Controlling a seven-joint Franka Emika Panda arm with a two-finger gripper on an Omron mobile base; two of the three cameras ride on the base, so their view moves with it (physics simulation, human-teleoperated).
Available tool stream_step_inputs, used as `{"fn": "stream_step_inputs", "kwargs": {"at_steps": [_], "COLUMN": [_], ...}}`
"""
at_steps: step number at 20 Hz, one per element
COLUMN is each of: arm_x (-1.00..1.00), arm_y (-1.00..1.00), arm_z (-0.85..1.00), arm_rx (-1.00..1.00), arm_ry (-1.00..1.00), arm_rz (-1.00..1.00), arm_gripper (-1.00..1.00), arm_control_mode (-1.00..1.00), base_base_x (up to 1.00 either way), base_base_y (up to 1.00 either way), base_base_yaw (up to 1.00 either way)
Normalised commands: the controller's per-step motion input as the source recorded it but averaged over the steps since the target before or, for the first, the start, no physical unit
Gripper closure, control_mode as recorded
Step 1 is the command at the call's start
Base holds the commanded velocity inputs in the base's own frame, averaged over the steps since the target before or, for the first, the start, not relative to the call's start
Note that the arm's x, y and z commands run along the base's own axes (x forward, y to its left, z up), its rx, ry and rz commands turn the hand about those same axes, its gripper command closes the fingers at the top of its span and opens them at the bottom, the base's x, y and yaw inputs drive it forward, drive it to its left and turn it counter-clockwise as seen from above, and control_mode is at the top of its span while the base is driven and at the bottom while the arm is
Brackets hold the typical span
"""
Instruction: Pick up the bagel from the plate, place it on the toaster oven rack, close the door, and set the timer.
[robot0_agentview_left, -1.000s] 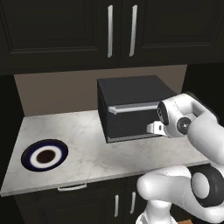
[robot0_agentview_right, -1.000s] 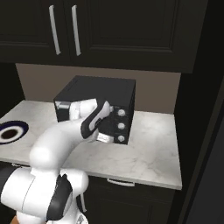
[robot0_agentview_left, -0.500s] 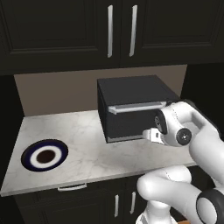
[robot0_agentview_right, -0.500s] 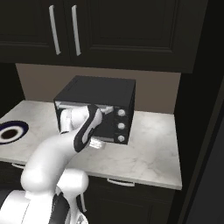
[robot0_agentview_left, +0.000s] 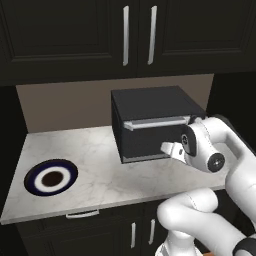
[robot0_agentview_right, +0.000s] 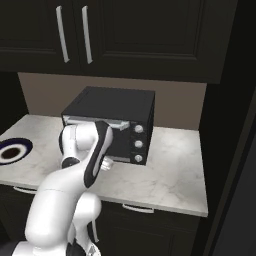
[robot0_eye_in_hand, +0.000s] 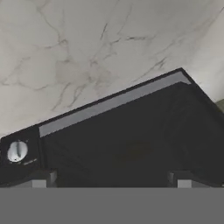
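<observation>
End effector (robot0_agentview_left: 168, 148) open, just in front of door (robot0_agentview_left: 150, 137).

arm: bent, reaching forward | hand (robot0_agentview_left: 169, 148): fingers spread wide, empty

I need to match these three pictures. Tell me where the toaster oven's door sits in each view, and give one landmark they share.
Left base view: the door is at centre right, shut, its silver handle along the top, with the gripper just in front.
Right base view: the door is at centre left, partly behind the arm.
Hand view: the door takes up the lower centre.
Shared landmark: the marble counter.
</observation>
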Motion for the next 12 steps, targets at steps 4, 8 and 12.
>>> {"fn": "stream_step_inputs", "kwargs": {"at_steps": [4, 8, 12], "arm_x": [-0.2, -0.3, -0.49], "arm_y": [0.0, 0.0, 0.0], "arm_z": [1.0, 1.0, 1.0], "arm_rx": [0.49, 0.58, 0.6], "arm_ry": [0.41, 0.39, 0.37], "arm_rz": [-0.1, -0.06, -0.12], "arm_gripper": [-1.0, -1.0, -1.0], "arm_control_mode": [-1.0, -1.0, -1.0], "base_base_x": [0.0, 0.0, 0.0], "base_base_y": [0.0, 0.0, 0.0], "base_base_yaw": [0.0, 0.0, 0.0]}}
